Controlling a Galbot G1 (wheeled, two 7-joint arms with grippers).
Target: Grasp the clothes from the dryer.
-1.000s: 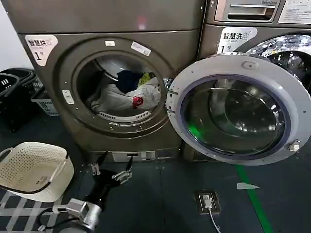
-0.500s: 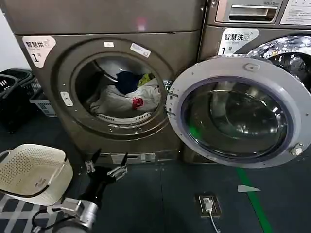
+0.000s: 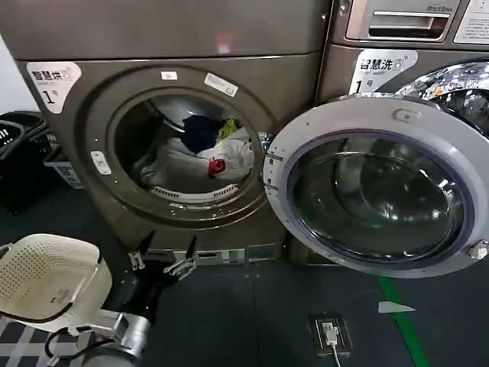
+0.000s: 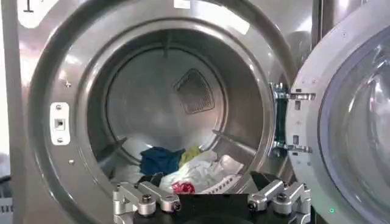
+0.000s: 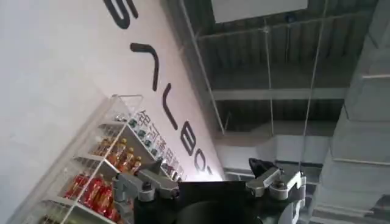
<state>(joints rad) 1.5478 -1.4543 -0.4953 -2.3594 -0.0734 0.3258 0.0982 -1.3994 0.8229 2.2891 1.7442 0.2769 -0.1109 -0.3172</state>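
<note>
The dryer [image 3: 191,46], bronze-grey with a white label marked 1, stands open in the head view. Inside its round port lie the clothes [image 3: 183,164]: a pale grey-white piece with a red patch [image 3: 216,165], a dark navy one [image 3: 200,130] and a yellow-green one [image 3: 228,128]. My left gripper [image 3: 163,256] is held level and open in front of the dryer, at about the port's height. In the left wrist view the clothes [image 4: 201,173] lie low in the drum, beyond the open left gripper [image 4: 208,179]. My right gripper [image 5: 206,167] is open, pointing up at a wall and ceiling.
The round glass door [image 3: 374,191] is swung out to the right, in front of a second machine [image 3: 397,61]. A cream perforated basket [image 3: 46,275] sits on the floor at left, with dark baskets [image 3: 23,145] behind it. A floor socket [image 3: 328,332] and green line [image 3: 401,321] are at right.
My left gripper has shifted slightly left, still open. The clothes have not moved.
</note>
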